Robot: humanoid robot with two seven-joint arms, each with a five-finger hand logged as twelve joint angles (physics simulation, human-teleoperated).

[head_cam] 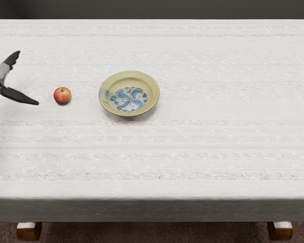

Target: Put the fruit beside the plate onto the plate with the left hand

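A small red apple [62,95] rests on the white tablecloth, a short way left of a yellow-rimmed plate [148,84] with a blue pattern in its middle. The plate holds nothing. My left hand [17,78] comes in at the left edge, its dark fingers [20,96] spread wide and holding nothing. One fingertip ends just left of the apple without touching it. The right arm does not show.
The long table [202,152] is covered by a pale cloth with faint stripes. Its front edge runs along the bottom, with wooden feet [28,231] below.
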